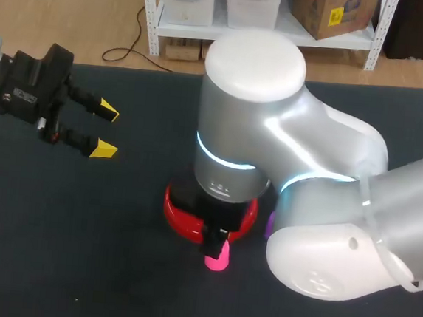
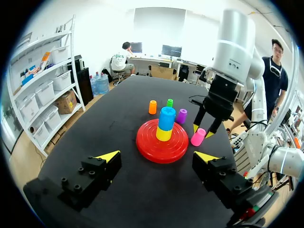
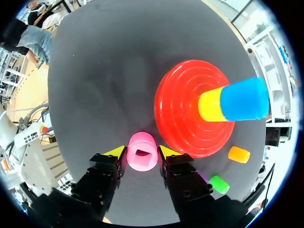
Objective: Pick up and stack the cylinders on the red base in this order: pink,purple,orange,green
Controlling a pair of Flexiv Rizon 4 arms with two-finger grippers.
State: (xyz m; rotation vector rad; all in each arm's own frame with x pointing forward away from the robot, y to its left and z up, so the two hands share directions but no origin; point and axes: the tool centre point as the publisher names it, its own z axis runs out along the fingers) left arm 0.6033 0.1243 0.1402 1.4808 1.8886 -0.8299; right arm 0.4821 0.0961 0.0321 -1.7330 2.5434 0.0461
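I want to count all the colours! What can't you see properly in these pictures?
Head view: the right arm covers the blue cylinder, yellow cylinder, orange cylinder and green cylinder, plus most of the red base.
Head view: the purple cylinder is only a sliver beside that arm.
Right wrist view: a finger of the right gripper hides nearly all of the purple cylinder.

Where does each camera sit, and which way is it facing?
Head: above and behind, facing down at the table; both arms show.
Left wrist: on the left arm, facing past the left gripper toward the red base.
Right wrist: facing down past the right gripper onto the pink cylinder.
Both wrists share base and cylinder.
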